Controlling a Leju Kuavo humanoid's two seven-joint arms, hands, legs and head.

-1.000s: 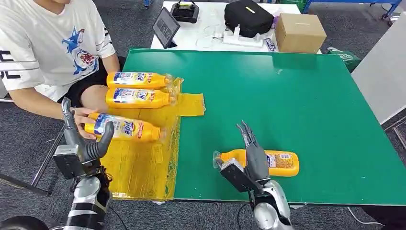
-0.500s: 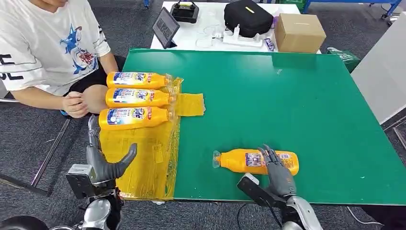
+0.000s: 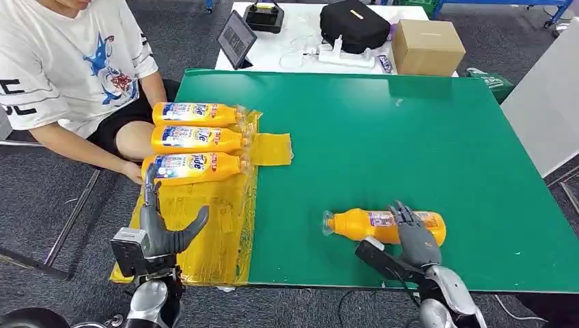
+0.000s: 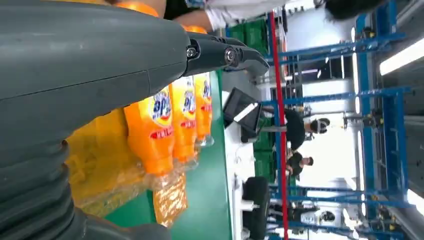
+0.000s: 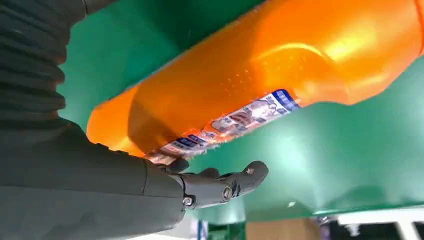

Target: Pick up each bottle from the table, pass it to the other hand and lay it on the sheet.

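Observation:
Three orange bottles (image 3: 194, 113) (image 3: 194, 139) (image 3: 194, 167) lie side by side on the far part of the yellow sheet (image 3: 205, 239), caps toward the table's middle. They also appear past my left hand (image 4: 100, 60) in its wrist view, the nearest bottle (image 4: 150, 135) closest. My left hand (image 3: 162, 229) stands over the sheet's near part, fingers apart, holding nothing. A fourth orange bottle (image 3: 372, 225) lies on the green table (image 3: 410, 137) near its front edge. My right hand (image 3: 413, 240) rests its fingers on that bottle's label end; the bottle (image 5: 260, 80) lies against the palm (image 5: 100, 190), the thumb not wrapped round it.
A person in a white shirt (image 3: 61, 61) sits at the table's left side, one hand (image 3: 131, 171) beside the third bottle. Behind the green table a white table holds a black bag (image 3: 355, 24), a cardboard box (image 3: 427, 44) and a tablet (image 3: 235, 37).
The third bottle went from the person's hand onto the sheet, and that hand drew back empty. My right hand came down on the fourth bottle, which slid right. The person's hand shifted.

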